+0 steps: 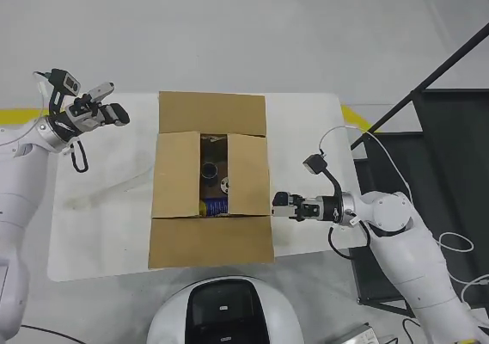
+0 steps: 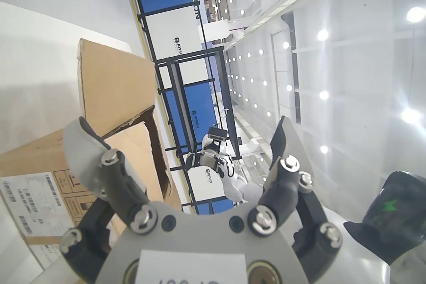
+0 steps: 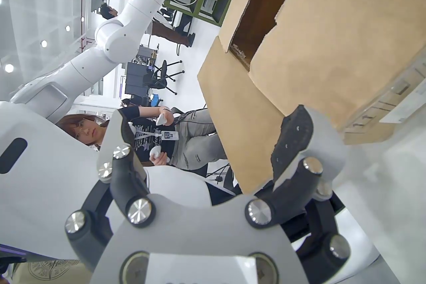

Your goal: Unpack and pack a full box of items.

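Gaping upward, the box (image 1: 175,172) runs lengthwise away from the robot, just beside the right gripper (image 1: 274,205), its fingers spread. The left gripper (image 1: 115,101), fingers also apart, hangs farther off.

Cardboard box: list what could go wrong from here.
1. The side flaps lean over the opening, leaving a narrow gap above the items; a gripper reaching in may snag them.
2. The open right gripper sits at the near right corner of the box, by a flap edge; closing and pulling there could tear cardboard or drag the box across the table.
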